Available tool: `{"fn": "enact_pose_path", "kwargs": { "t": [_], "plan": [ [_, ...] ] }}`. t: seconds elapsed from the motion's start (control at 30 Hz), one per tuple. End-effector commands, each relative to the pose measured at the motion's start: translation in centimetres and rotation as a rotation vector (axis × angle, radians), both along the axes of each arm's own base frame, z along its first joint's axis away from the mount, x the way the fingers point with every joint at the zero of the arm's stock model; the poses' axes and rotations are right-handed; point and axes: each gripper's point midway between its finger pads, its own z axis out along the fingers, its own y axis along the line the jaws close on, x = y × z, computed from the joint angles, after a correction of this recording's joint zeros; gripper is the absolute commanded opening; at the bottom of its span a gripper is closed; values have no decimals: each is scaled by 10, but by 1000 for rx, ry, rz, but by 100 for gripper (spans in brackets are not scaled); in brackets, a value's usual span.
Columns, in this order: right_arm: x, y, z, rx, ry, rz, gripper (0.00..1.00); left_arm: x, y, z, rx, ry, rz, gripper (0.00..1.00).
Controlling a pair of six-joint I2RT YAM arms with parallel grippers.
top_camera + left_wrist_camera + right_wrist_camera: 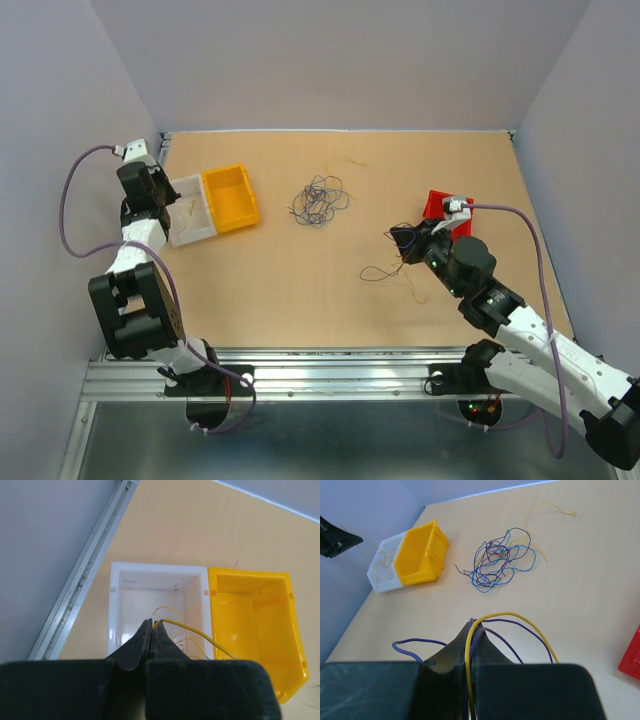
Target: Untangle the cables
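Left gripper (152, 625) pinches yellow cable (195, 631); right gripper (472, 625) pinches yellow strand (507, 613) and, seemingly, purple cables (420, 640).

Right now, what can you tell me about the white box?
The white box looks like smooth plastic, open on top, sitting flat near the left edge of the table. A yellow box touches its side. Thin yellow wires lie inside, and the left claw above it pinches one.

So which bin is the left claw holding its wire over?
The white bin, leftmost, touching the yellow bin; the left claw pinches a yellow wire right above it.
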Motion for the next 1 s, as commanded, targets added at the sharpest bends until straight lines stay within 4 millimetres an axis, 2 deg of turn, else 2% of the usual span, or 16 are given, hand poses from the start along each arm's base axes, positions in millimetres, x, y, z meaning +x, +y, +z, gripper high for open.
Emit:
{"fn": "enact_pose_path", "kwargs": {
  "t": [0.0,0.03,0.07,0.1,0.17,0.3,0.53,0.73,0.83,0.97],
  "plan": [
    [1,0,37,54,-91,-5,1,30,14,16,-66,-26,69,0],
    [2,0,36,53,-90,-5,1,38,17,26,-81,-40,80,0],
    [2,1,36,52,-89,-8,1,43,28,5,-130,29,164,0],
    [2,1,36,52,-88,-8,1,46,27,12,-146,9,171,0],
    [3,0,34,49,-85,-12,1,46,39,4,-143,39,243,0],
    [6,2,30,41,-72,-17,0,48,47,12,-160,16,311,0],
    [17,-5,16,-12,-53,-77,0,58,45,40,-239,-67,348,0],
    [18,-12,22,-54,-99,-97,1,69,37,70,-280,-161,328,0],
    [14,-18,27,-65,-129,-102,1,70,36,72,-277,-172,336,0],
    [5,-26,33,-45,-161,-106,1,62,41,69,-218,-191,378,0]
  ]
}}
